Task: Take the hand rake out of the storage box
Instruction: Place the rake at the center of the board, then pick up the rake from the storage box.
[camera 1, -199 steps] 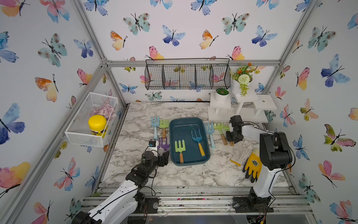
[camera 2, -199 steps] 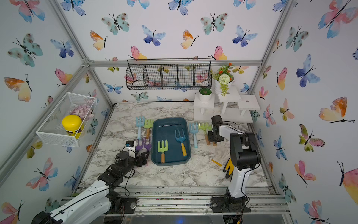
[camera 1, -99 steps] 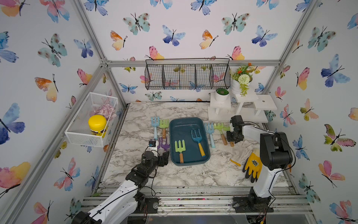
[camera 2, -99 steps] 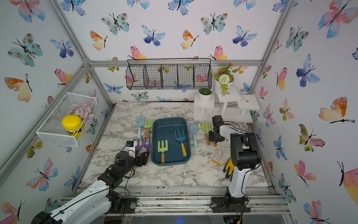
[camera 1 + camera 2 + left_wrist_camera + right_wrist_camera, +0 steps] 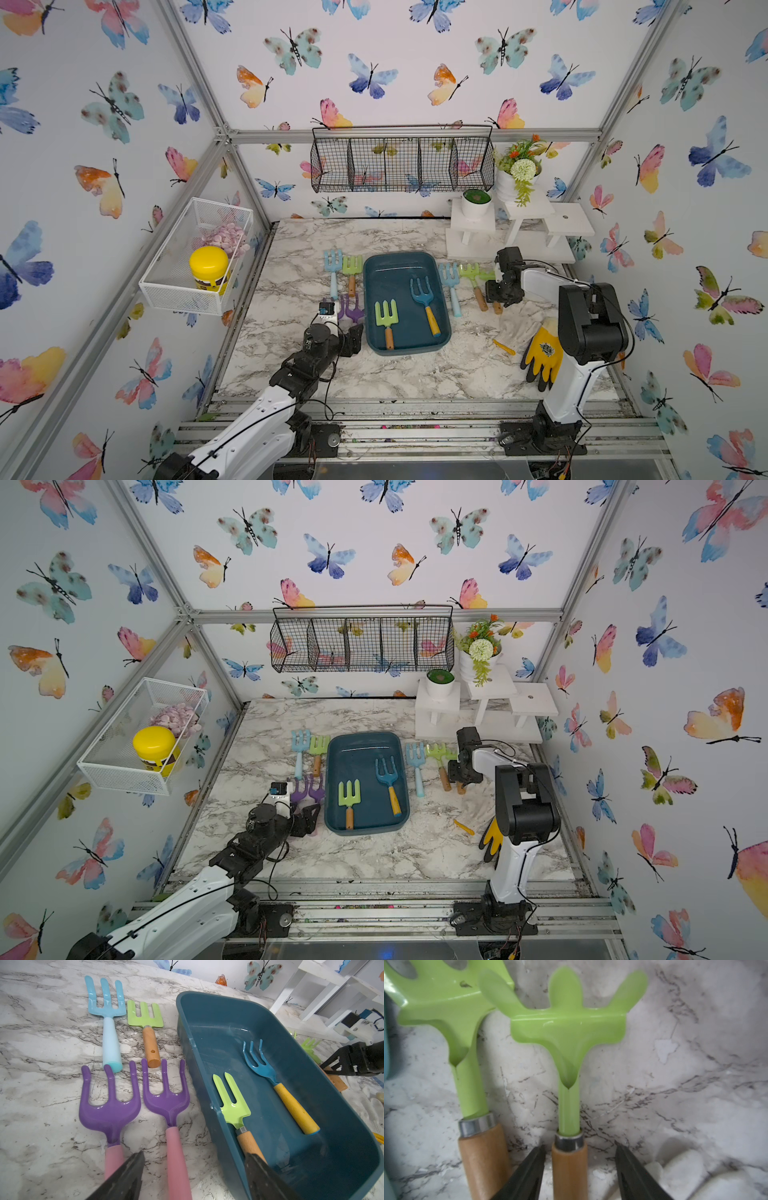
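On the marble tabletop (image 5: 415, 374), between the two arms: the storage box (image 5: 395, 278), its long side running away from the arm bases. In both top views, holds two tools lying apart with handles toward the arms: a blue hand rake (image 5: 422, 299) with a yellow handle and, on the left arm's side, a flat green fork (image 5: 386, 320) with a wooden handle. From the left wrist, adds what the top views do not give: the blue hand rake's (image 5: 270, 1080) tines curling up off the box floor (image 5: 228, 1039).

At the box's near left corner, the left claw (image 5: 353, 332). From its wrist view, stands spread wide (image 5: 194, 1154) and grips nothing, one finger above a pink handle, the other above the box's near end. Just ahead of it, two purple rakes (image 5: 108, 1105) side by side, then a pale blue fork (image 5: 106, 1001) and a small green fork (image 5: 145, 1016).

Right of the box, the right claw (image 5: 503, 291), covering most of a green rake in the top views. Only from the right wrist: stands parted (image 5: 580, 1145) astride that green rake's (image 5: 566, 1028) wooden handle, a gap on each side, so has hold of nothing. Just beside, a second green rake (image 5: 446, 1001). Near the right arm's base, in the top views only, a yellow glove (image 5: 542, 353).
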Robot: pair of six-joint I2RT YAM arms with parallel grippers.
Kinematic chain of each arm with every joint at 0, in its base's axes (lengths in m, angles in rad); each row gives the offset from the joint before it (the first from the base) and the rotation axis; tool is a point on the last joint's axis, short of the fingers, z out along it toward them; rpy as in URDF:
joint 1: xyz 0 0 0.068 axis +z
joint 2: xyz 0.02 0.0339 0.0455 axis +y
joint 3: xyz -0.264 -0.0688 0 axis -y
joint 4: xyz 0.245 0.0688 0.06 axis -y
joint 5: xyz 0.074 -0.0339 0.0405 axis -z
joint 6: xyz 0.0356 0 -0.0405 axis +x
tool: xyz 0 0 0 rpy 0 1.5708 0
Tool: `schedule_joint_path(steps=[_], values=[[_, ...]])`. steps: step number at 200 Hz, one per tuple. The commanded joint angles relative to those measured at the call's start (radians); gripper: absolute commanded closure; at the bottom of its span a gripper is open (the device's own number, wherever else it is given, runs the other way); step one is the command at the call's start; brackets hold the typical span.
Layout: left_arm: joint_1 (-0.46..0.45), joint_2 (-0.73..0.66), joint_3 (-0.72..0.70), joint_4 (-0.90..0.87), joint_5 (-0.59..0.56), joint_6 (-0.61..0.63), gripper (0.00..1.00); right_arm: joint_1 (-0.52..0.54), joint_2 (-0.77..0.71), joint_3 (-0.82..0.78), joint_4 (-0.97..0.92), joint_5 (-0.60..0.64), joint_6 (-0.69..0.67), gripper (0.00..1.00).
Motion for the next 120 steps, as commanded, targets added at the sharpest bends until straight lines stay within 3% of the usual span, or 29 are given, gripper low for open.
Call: schedule_joint_path(steps=[1,58,120], values=[[-0.003,-0.001,0.025,0.018,0.01,0.007,0.19,-0.002,0.027,-0.02,-0.029,-0.028,-0.009,0.35],[-0.004,-0.001,0.025,0.018,0.011,0.007,0.19,-0.001,0.012,-0.023,-0.021,-0.053,-0.011,0.26],[-0.004,0.002,0.026,0.019,0.012,0.008,0.19,-0.001,-0.043,-0.028,-0.022,-0.056,-0.006,0.23]])
